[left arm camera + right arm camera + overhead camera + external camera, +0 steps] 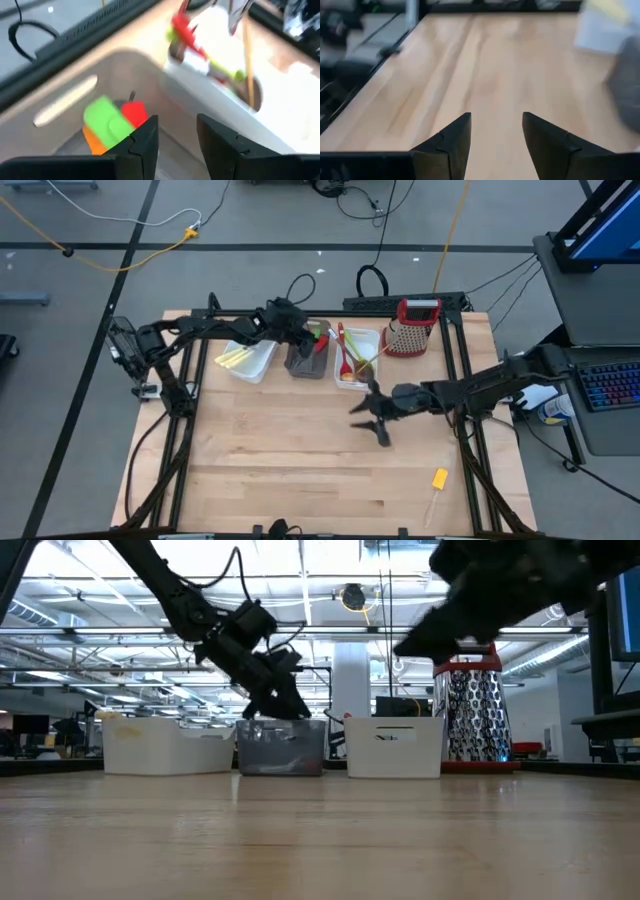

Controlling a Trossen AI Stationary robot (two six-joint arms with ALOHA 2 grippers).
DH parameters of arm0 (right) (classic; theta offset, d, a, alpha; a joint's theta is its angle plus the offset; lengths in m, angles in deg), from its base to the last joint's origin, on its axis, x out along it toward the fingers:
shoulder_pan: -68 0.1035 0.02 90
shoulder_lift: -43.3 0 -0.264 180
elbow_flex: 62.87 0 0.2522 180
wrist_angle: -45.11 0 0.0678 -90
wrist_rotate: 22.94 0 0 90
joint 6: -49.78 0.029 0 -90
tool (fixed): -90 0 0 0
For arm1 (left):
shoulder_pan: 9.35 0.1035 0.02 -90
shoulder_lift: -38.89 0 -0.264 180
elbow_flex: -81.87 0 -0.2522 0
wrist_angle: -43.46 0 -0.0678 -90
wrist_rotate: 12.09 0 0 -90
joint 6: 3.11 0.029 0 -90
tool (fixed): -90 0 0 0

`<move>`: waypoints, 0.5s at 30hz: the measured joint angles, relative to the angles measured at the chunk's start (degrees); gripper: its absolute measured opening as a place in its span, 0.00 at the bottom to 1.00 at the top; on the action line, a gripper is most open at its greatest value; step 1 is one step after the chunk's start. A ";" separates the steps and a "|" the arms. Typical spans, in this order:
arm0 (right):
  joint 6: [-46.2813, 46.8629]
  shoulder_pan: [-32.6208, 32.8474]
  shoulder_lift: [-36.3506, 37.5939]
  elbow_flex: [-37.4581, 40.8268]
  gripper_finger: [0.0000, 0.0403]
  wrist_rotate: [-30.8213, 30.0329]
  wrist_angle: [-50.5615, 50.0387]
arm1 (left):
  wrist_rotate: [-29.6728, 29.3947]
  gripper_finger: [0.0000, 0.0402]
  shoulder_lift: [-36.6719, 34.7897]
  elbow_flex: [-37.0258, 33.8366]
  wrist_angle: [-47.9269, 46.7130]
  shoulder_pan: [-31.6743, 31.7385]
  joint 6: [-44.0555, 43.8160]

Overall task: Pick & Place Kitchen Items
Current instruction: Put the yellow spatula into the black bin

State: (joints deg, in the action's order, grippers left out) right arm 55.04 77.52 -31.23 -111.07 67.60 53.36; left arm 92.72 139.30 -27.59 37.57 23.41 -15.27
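My left gripper (300, 340) hangs open and empty over the grey middle tub (306, 365). In the left wrist view, green, red and orange spatula heads (112, 122) lie in that tub just beyond the fingers (177, 122). The white tub to its right (368, 340) holds red, green and wooden spoons (200, 47). The white tub on the left (262, 363) holds pale yellow utensils (233, 357). My right gripper (378, 425) is open and empty above bare table (496, 120). A yellow-headed spatula (438, 480) lies flat on the table at the near right.
A red-topped metal box grater (413, 327) stands at the far right behind the tubs, and also shows in the low view (470, 715). The three tubs stand in a row at the table's far side (285, 745). Bare wood lies in the middle and near left (270, 460).
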 joint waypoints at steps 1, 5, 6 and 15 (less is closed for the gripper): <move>-0.07 0.87 0.66 0.00 0.42 0.93 -2.18 | 0.00 0.34 -0.96 0.00 -0.03 -0.09 0.00; -0.18 4.26 2.97 0.00 0.42 2.08 -10.37 | -0.02 0.34 -4.01 0.00 -0.01 -0.79 0.02; -0.66 5.02 3.26 0.00 0.42 2.83 -11.97 | -0.02 0.34 -4.66 0.00 -0.34 -1.07 0.02; 1.54 12.87 4.16 0.00 0.40 4.37 -28.23 | 0.00 0.34 -5.85 0.00 -0.51 -4.63 -1.31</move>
State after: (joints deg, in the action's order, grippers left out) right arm 56.58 90.39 -27.07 -111.07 71.97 25.13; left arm 92.72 133.46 -27.59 37.06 18.78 -16.58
